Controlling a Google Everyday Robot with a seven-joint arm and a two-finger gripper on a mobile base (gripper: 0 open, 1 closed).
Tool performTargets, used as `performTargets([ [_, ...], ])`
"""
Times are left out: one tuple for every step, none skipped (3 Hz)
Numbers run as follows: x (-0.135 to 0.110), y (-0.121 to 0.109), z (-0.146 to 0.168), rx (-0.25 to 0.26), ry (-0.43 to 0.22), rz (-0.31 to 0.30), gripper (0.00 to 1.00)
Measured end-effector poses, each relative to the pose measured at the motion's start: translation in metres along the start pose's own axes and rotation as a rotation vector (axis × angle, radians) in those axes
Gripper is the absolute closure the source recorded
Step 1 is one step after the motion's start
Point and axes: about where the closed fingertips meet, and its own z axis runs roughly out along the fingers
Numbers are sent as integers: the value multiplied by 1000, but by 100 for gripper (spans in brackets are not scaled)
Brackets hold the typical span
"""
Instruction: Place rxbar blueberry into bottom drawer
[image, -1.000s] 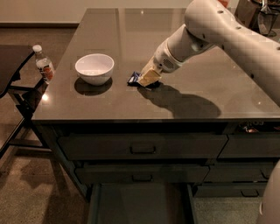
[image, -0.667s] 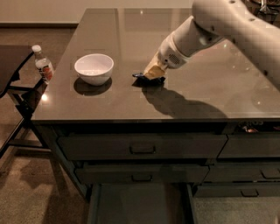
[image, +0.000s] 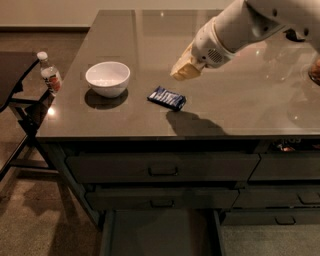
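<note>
The rxbar blueberry (image: 167, 98), a dark blue wrapper with white lettering, lies flat on the grey countertop (image: 240, 107), right of the white bowl. My gripper (image: 185, 70), on a white arm coming in from the upper right, hangs above the counter, a little up and to the right of the bar, not touching it. Its shadow falls on the counter in front of the bar. The bottom drawer (image: 160, 232) stands pulled open below the two handled drawers, and its flat tray shows nothing inside.
A white bowl (image: 107, 78) sits on the counter's left part. A small water bottle (image: 50, 75) stands on a dark side frame left of the counter. More shut drawers (image: 285, 167) are at the right.
My gripper was down at the bar and has lifted up and away to the right. The bar stays on the counter, now fully exposed.
</note>
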Motion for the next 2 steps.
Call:
performTargets([
  [0, 0, 0, 1, 0, 0, 81],
  [0, 0, 0, 1, 0, 0, 58],
])
